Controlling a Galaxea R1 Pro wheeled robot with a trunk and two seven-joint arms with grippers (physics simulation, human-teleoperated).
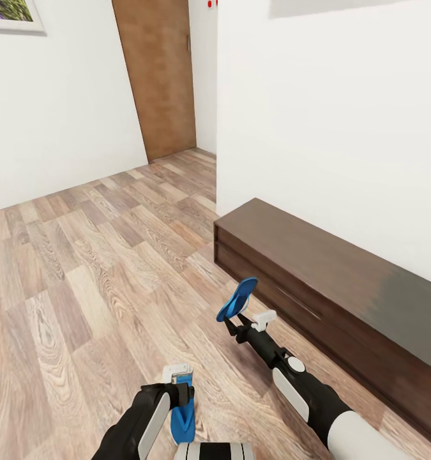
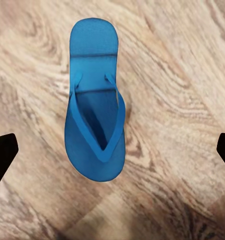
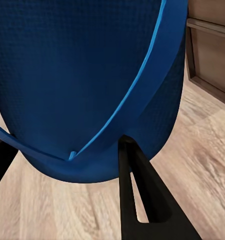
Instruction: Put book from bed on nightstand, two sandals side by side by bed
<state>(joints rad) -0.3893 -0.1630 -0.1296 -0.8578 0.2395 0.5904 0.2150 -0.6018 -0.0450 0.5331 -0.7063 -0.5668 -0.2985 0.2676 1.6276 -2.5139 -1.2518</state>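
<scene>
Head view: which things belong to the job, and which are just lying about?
Job: held sandal in the right end effector; second sandal beneath the left end effector.
Not the job: long dark cabinet; tan door; framed picture.

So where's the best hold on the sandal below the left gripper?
Probably across the sandal's narrow waist, coming straight down. It looks to lie flat on the floor, straps up, with its length running between the left gripper's open fingers, so they'd close on its two long edges.
</scene>
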